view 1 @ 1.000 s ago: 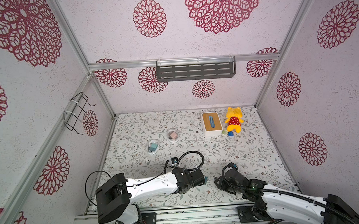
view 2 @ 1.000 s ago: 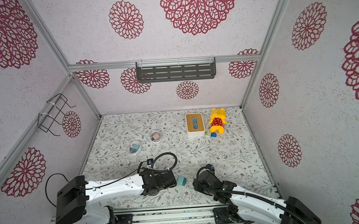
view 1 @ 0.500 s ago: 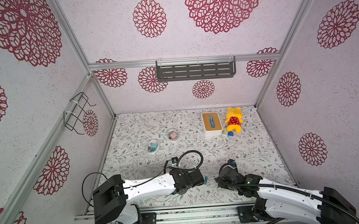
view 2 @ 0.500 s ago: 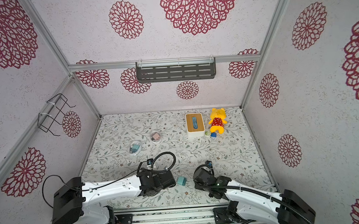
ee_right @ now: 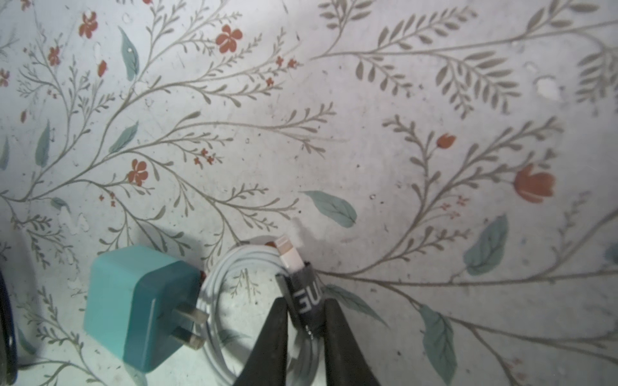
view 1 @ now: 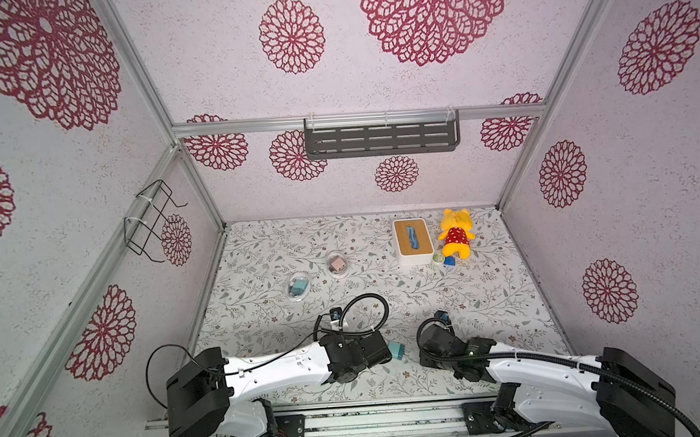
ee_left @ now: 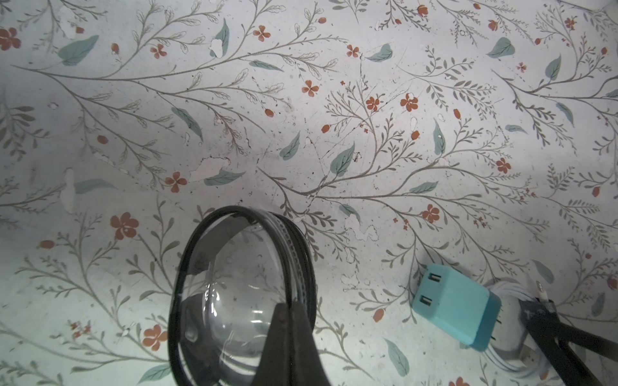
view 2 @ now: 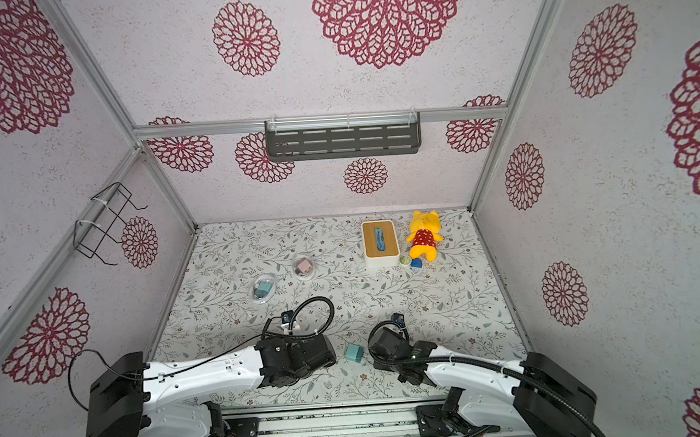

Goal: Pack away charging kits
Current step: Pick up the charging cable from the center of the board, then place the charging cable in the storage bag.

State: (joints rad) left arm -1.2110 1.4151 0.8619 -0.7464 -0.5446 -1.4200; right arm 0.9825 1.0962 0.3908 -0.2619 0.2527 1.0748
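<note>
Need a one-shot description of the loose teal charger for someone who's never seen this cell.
Go to the near edge of the floral table, between the left claw, gripping an empty clear case, and the right claw. There lies the teal cube charger, prongs toward a white coiled cable. Unlike the cased teal charger and pink charger farther back, it sits bare.

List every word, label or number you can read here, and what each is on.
"GU": white letters on the dark band around the coiled white cable; any further letters are out of sight.
No other text is readable in any view.
</note>
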